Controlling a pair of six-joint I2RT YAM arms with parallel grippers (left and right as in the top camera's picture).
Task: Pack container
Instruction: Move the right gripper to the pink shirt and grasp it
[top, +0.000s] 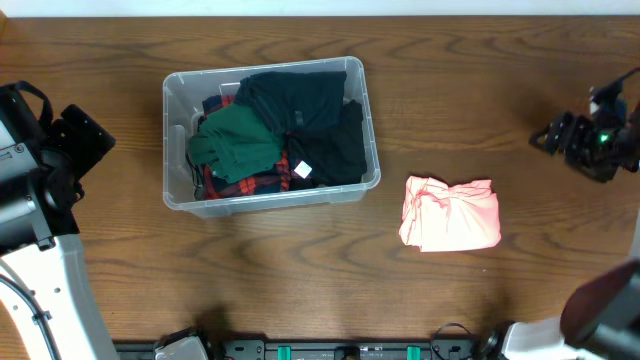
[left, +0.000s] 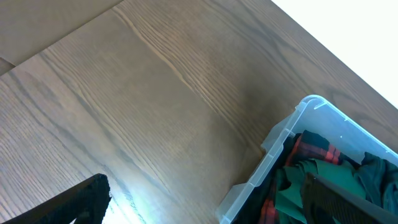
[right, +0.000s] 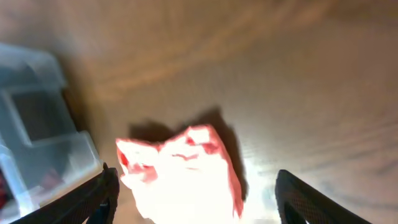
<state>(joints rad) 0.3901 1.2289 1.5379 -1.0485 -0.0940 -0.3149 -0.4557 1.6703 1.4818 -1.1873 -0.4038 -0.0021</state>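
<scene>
The large clear plastic rectangular container (top: 300, 197) stands mouth-up between the two claws, nearer the left claw (left: 214, 202). Its long axis runs from claw to claw, with the end toward the right claw (right: 202, 199) skewed slightly to the table's far edge, and black garments (top: 300, 100), a green garment (top: 235, 140) and red plaid fabric (top: 255, 183) lie inside. Both claws are spread wide and grip nothing, and a crumpled pink cloth (top: 450, 213) lies left of the right claw. The surface is a dark brown wood-grain table (top: 480, 70), with a white strip (top: 320, 6) beyond its far edge.
</scene>
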